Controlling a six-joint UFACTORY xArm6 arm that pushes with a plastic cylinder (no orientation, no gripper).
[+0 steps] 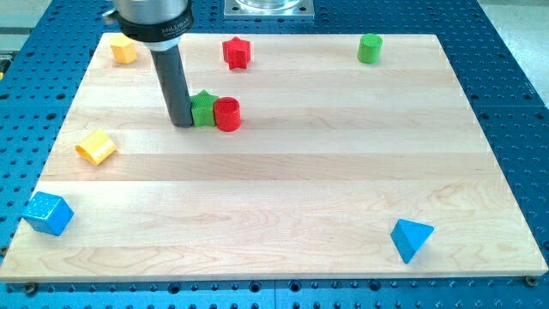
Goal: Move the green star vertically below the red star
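a pale wooden board (283,197) lies on a blue perforated table, seen from above and in front. a dark rod comes down from the view's top left, and my tip (183,123) rests on the board, touching the left side of the green star (202,109). the rod has nothing to open or close and grasps nothing; it only presses against the star's side.

the green star sits in the upper left part of the board. a red cylinder (227,113) touches its right side, so rod, star and cylinder form one tight row. the red star (236,52) stands near the top edge, above and slightly to the right of this row, well apart from it.

other blocks lie far off: a yellow block (123,48) at the top left corner, a second yellow block (95,147) at the left edge, a green cylinder (370,48) at the top right, a blue cube (47,213) at the bottom left and a blue triangle (411,239) at the bottom right.

the star seems only a short push from lying straight below the red star. the risk is the red cylinder: pushing right would shove it along too, and it could twist the star aside or make it slip off my tip. pushing too far would overshoot the spot.
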